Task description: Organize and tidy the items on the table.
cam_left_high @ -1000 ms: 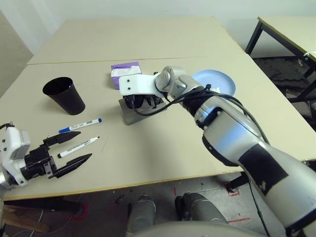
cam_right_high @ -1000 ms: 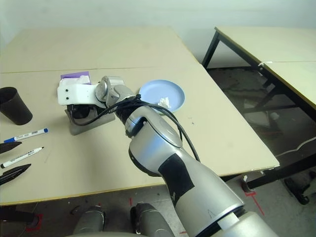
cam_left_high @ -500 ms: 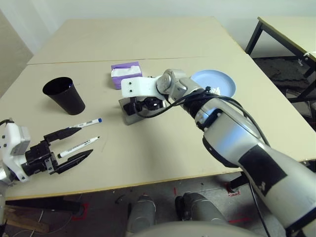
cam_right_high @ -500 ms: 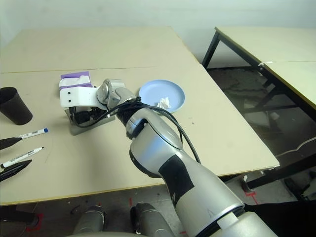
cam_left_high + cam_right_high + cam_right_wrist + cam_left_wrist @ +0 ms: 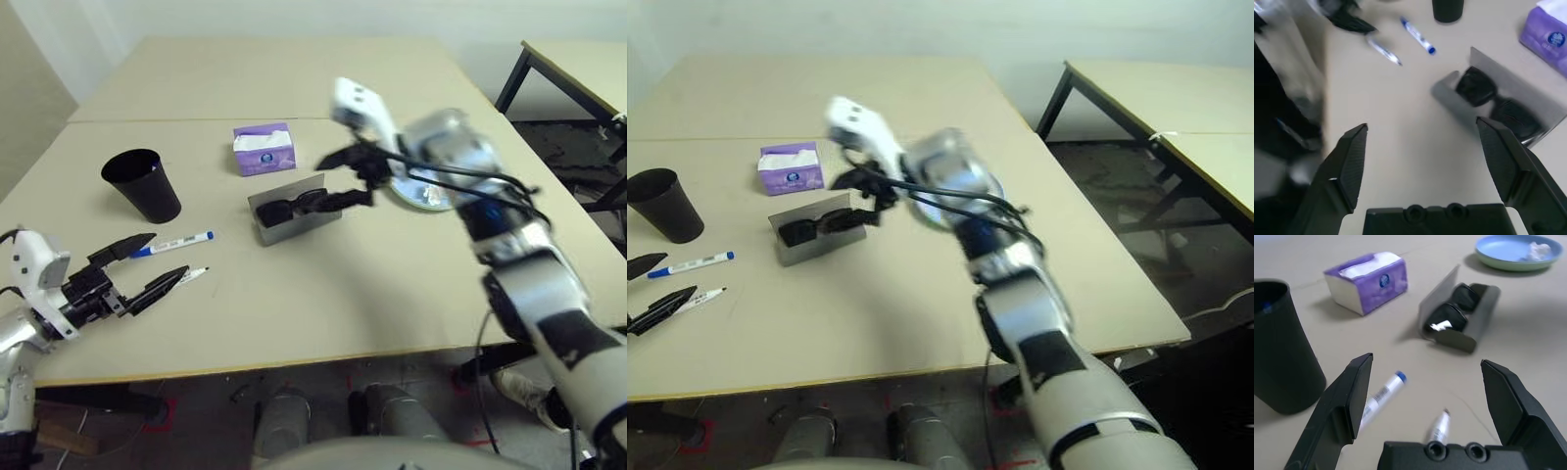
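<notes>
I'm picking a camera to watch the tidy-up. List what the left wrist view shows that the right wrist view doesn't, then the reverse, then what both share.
Left wrist view alone: the stacked light blue and pale green plates holding the crumpled white tissue, and the open left gripper seen from behind its own fingers.

Right wrist view alone: the open right gripper.

Both: the open grey-green glasses case with the black sunglasses inside, the purple tissue box, the tall black cup, the blue-capped white marker pen, the other white marker pen and the beige table.

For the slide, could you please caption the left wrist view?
Open left gripper faces two pens, with sunglasses in their open case.
</notes>
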### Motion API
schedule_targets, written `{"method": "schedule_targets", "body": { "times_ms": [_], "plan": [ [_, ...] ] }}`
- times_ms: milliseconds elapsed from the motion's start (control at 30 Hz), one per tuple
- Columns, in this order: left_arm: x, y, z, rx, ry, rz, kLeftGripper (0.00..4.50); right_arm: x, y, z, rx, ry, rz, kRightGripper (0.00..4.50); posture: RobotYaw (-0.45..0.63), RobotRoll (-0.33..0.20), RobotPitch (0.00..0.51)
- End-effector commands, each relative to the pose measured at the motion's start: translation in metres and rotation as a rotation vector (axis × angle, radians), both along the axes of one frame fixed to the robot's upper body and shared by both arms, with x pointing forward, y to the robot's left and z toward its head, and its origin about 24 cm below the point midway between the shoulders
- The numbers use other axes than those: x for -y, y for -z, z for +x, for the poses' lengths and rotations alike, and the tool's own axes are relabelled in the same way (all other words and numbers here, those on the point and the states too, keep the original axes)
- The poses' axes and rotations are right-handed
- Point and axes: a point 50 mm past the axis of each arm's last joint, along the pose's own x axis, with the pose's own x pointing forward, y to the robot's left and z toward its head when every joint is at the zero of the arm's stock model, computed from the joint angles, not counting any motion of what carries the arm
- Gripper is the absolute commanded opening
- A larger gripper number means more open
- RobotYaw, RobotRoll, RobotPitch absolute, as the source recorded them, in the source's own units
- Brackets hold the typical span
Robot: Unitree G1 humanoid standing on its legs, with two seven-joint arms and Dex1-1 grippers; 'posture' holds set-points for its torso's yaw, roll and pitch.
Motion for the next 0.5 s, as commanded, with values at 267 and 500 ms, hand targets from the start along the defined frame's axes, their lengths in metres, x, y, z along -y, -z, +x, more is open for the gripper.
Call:
{"method": "schedule_targets", "body": {
  "times_ms": [267, 500],
  "plan": [
    [0.016, -0.008, 0.047, -0.006, -0.051, 0.037, 4.3, 0.042, 0.057, -0.045, 0.06, 0.189, 0.114, 4.5, -0.02, 0.0, 0.098],
    [0.017, -0.014, 0.074, -0.015, -0.091, 0.064, 2.26, 0.052, 0.07, -0.041, 0.17, 0.278, 0.246, 4.5, -0.04, 0.0, 0.094]
  ]
}}
